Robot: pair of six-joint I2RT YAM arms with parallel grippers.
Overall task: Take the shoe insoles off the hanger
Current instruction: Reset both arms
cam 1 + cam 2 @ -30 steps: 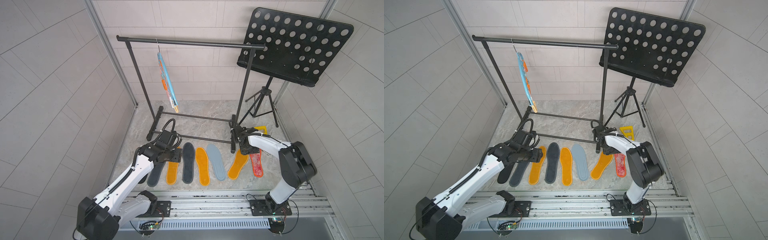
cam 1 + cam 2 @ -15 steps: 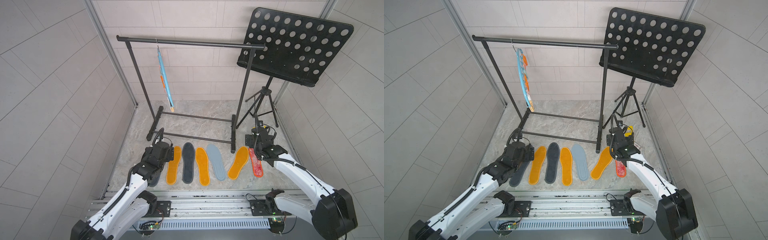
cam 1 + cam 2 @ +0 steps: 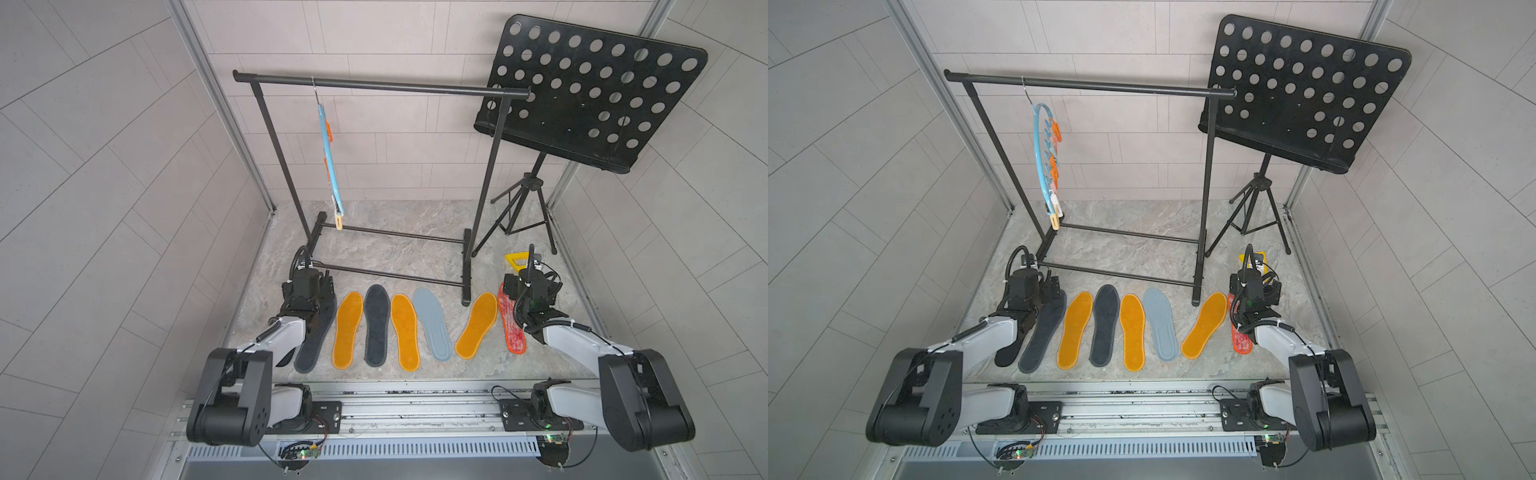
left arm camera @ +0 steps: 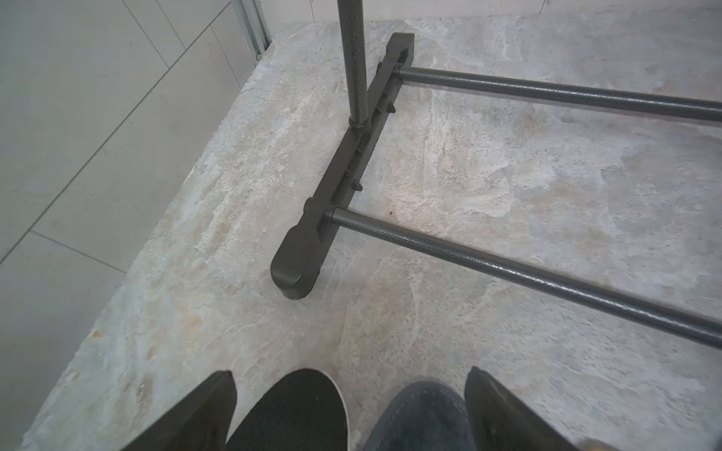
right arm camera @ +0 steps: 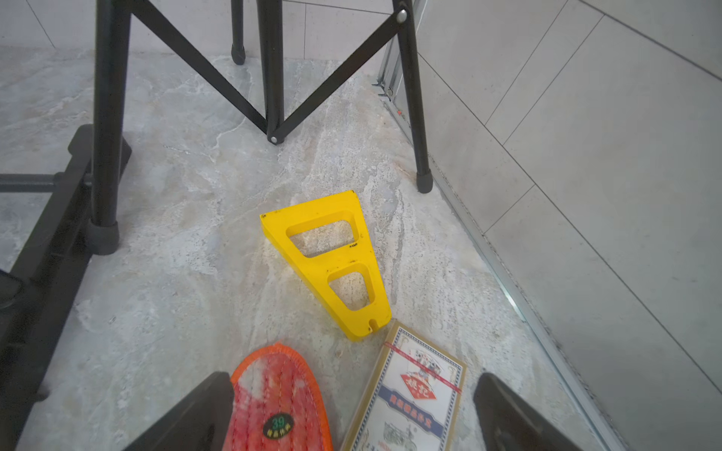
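Note:
The light-blue hanger (image 3: 328,158) (image 3: 1040,158) hangs by its hook on the rack's top bar, and only small coloured clips show on it. Several shoe insoles lie in a row on the floor, from a dark grey one (image 3: 316,332) through orange (image 3: 347,328) and grey-blue (image 3: 432,324) ones to a red mesh one (image 3: 513,328). My left gripper (image 3: 319,291) (image 4: 349,373) is open and empty, low over the toes of the black insole (image 4: 293,414) and a dark grey insole (image 4: 422,418). My right gripper (image 3: 524,286) (image 5: 353,377) is open over the red mesh insole's toe (image 5: 279,398), holding nothing.
The black garment rack (image 3: 374,85) stands mid-floor, its foot (image 4: 332,195) just ahead of my left gripper. A music stand (image 3: 590,91) on a tripod is at the back right. A yellow triangular piece (image 5: 332,261) and a card box (image 5: 414,398) lie by my right gripper, near the side wall.
Both arms have drawn back from the rack's base and now lie low over the ends of the insole row. Both grippers have opened wider. The hanger has turned a little on the bar.

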